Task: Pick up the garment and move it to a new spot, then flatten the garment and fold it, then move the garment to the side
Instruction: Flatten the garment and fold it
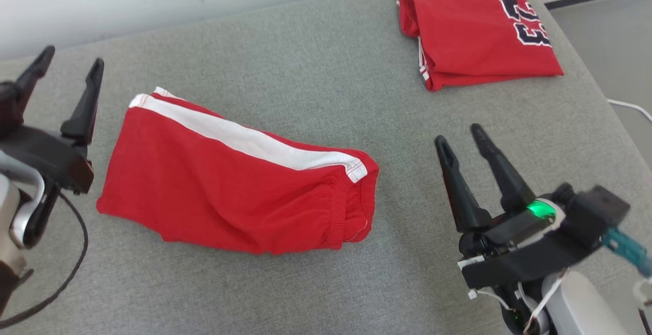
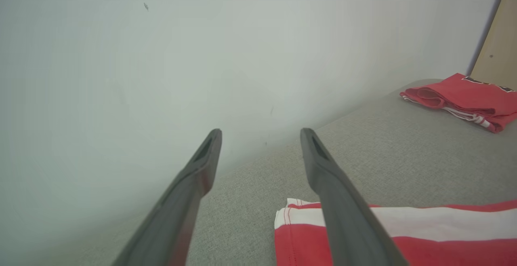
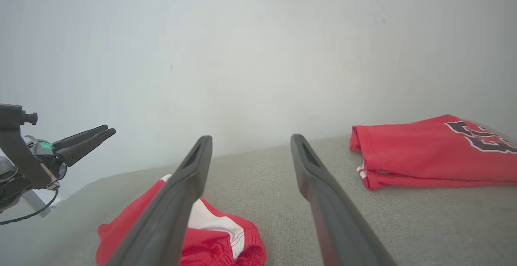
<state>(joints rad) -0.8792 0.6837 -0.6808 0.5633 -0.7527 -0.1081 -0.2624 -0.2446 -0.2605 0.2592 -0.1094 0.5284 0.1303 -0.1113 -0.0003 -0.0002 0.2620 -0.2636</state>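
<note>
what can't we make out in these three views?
Jersey print: cut by the right edge in both wrist views; turned and small in head view, digits uncertain.
Shorts: in left wrist view a finger and the bottom edge hide most; right wrist view likewise.
Shorts' underside and inner layers: hidden by top fabric.
Arm behind the left gripper: cut by head view's left edge.
</note>
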